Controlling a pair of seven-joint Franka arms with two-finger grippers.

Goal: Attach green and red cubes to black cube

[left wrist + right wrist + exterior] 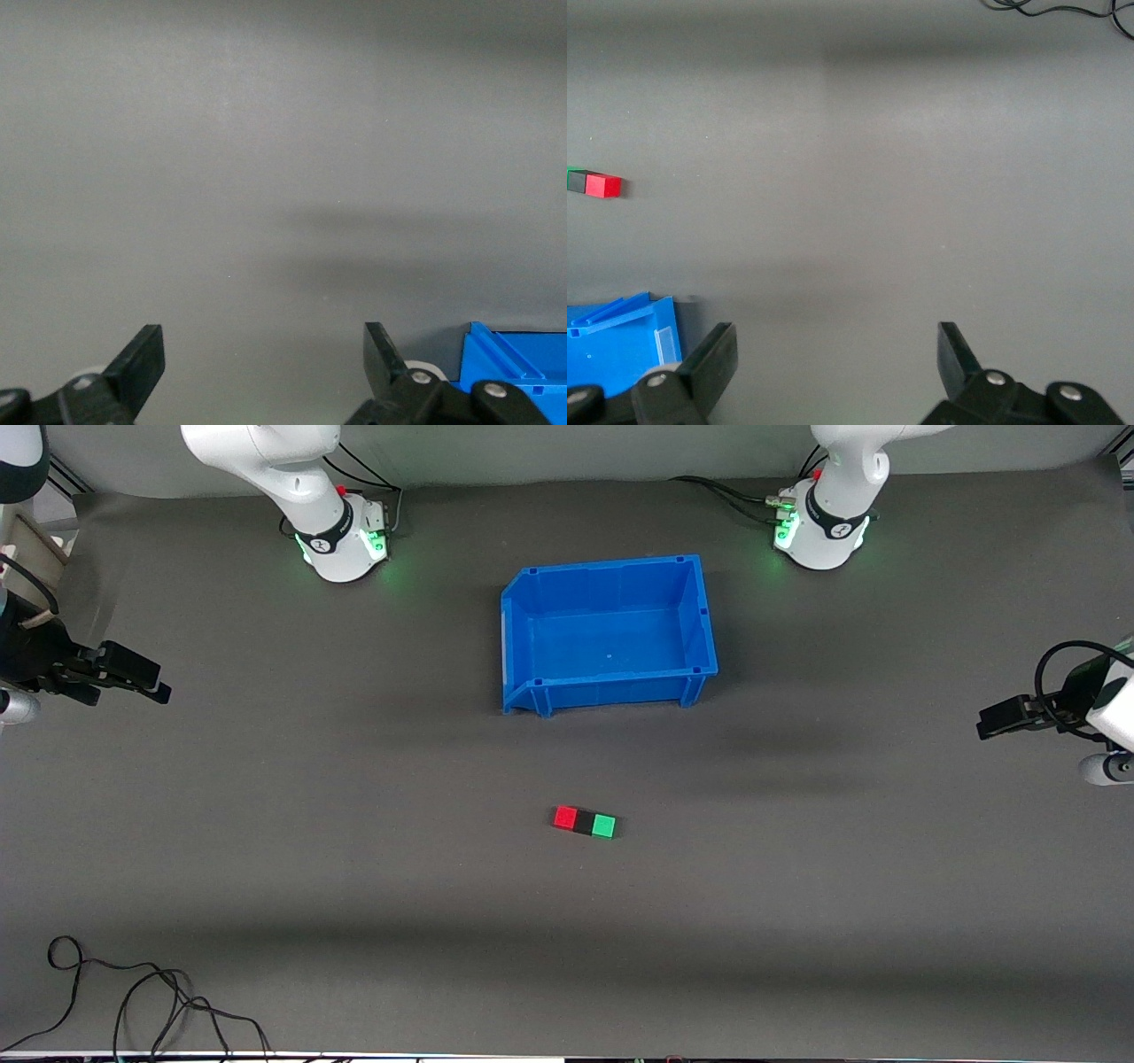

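Sitting joined, red cube [564, 817], black cube [584, 822], green cube [604, 825] look light, rigid; pinch flat sides; left gripper [264, 359] and right gripper [837, 359] wait, claws apart

three cubes [584, 821]; one bin [523, 646]; two grippers [124, 669]

A table covered by a dark grey mat [266, 824] carries a blue open-topped plastic bin [607, 636], which sits between the two robot bases. Nearer the front camera, a small red cube [564, 817], a matte black cube [583, 822] and a bright green cube [603, 825] lie touching in one row. A loose black cable [133, 1001] lies near the edge nearest the camera, toward the right arm's end.
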